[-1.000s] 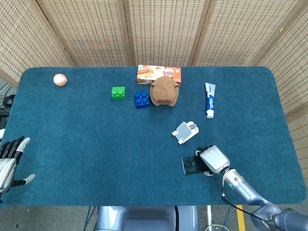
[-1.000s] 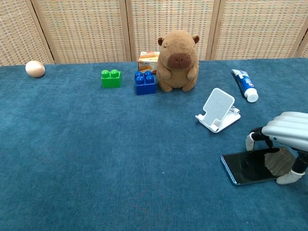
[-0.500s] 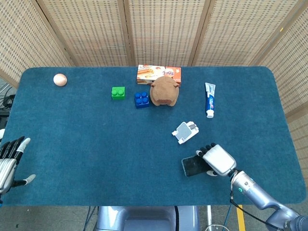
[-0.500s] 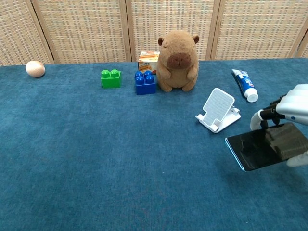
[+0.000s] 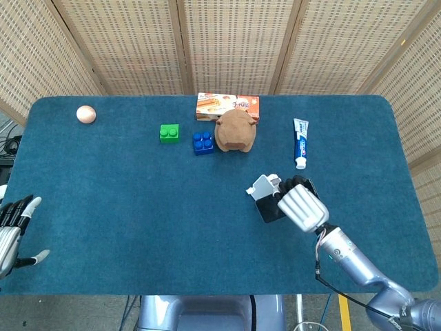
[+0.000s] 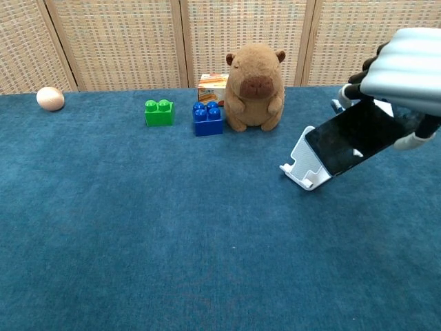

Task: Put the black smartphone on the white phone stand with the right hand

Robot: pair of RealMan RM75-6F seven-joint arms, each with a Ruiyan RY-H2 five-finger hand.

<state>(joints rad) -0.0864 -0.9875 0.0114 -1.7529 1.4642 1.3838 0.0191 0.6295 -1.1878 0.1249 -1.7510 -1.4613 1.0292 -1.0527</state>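
My right hand holds the black smartphone tilted in the air, close above the white phone stand. In the chest view the phone hides the stand's backrest, and only the stand's left edge and foot show. Whether the phone touches the stand I cannot tell. At the table's front left corner my left hand hangs with fingers spread and nothing in it.
A brown capybara plush sits behind the stand, with a blue brick, a green brick and an orange snack box nearby. A toothpaste tube lies at the right. An egg rests far left.
My right hand lifted the phone off the table and carried it up and toward the stand. The phone now tilts over the stand. The left hand stayed put.
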